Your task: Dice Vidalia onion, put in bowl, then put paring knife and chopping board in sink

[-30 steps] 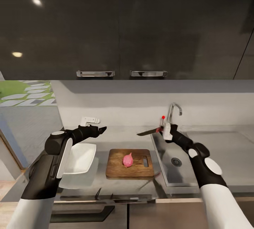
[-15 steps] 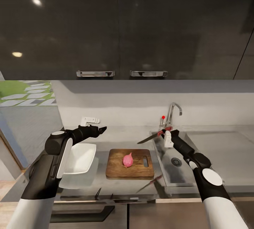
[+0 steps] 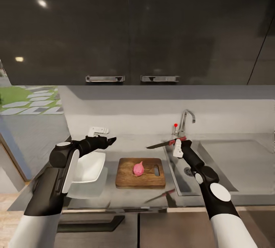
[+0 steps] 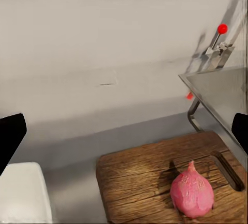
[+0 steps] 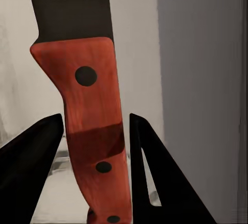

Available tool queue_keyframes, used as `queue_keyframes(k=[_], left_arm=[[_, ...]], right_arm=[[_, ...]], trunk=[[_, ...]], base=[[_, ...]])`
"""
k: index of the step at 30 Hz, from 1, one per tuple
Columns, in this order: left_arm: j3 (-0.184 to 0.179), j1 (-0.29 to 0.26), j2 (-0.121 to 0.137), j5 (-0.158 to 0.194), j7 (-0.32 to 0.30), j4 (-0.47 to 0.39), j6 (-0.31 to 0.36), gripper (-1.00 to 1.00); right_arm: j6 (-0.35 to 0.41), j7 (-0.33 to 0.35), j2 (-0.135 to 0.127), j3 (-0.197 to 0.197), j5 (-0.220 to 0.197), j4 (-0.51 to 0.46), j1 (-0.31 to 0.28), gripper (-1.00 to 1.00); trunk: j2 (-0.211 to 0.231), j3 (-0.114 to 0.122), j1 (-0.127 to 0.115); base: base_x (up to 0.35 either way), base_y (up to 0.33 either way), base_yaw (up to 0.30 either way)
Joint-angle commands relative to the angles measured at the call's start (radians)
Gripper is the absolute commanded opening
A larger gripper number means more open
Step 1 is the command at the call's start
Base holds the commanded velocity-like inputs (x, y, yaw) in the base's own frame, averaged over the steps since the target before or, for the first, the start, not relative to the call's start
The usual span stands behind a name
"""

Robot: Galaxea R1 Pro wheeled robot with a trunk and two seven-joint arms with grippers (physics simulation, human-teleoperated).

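Note:
The pink, whole onion point(image 3: 138, 168) point(image 4: 192, 195) lies on the dark wooden chopping board point(image 3: 130, 177) point(image 4: 139, 182), near its slot handle. My right gripper point(image 3: 178, 143) point(image 5: 95, 146) is shut on the paring knife's reddish handle point(image 3: 176, 140) point(image 5: 93, 125). It holds the dark blade point(image 3: 159, 145) in the air above the gap between board and sink point(image 3: 179, 179), pointing left. My left gripper point(image 3: 110, 140) point(image 4: 124, 131) hangs open above the countertop point(image 3: 110, 198), left of the board and behind the white bowl point(image 3: 88, 166) point(image 4: 20, 193).
The chrome faucet point(image 3: 186, 119) with its red dot point(image 3: 175, 125) point(image 4: 222, 28) stands behind the basin, and the steel drainboard point(image 3: 236, 160) runs to the right. Dark wall cabinets point(image 3: 130, 30) hang overhead. A white part of my left gripper's wrist shows against the back wall.
The view has shifted slightly. My right forearm has dropped and come nearer while the knife stays over the board's right edge, its blade dipping, then levelling. The left arm is still.

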Motion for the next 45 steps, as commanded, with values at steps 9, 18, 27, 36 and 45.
queue_keyframes(k=[9,18,27,36,45], left_arm=[[0.000,-0.001,0.000,0.002,-0.001,-0.001,0.007,1.00],[0.000,-0.001,0.000,0.002,-0.001,-0.001,0.007,1.00],[0.000,-0.001,0.000,0.002,-0.001,-0.001,0.007,1.00],[0.000,-0.001,0.000,0.002,-0.001,-0.001,0.007,1.00],[0.000,-0.001,-0.001,0.002,-0.001,-0.001,0.007,1.00]], right_arm=[[0.101,0.087,0.002,0.001,0.009,0.000,-0.001,-1.00],[0.175,0.087,0.002,0.055,0.010,0.044,-0.001,-1.00],[0.333,0.065,0.002,0.221,0.006,0.053,-0.001,-1.00],[0.337,-0.069,0.002,0.260,-0.041,0.053,0.023,-1.00],[0.339,-0.073,0.002,0.261,-0.046,0.053,0.037,-1.00]], trunk=[[-0.002,-0.002,0.000],[-0.002,-0.002,0.000],[-0.002,-0.002,0.000],[-0.002,-0.002,0.000],[-0.002,-0.002,0.000]], base=[[-0.037,0.000,0.000],[0.000,0.000,0.000],[0.000,0.000,0.000],[0.000,0.000,0.000],[-0.053,0.000,0.000]])
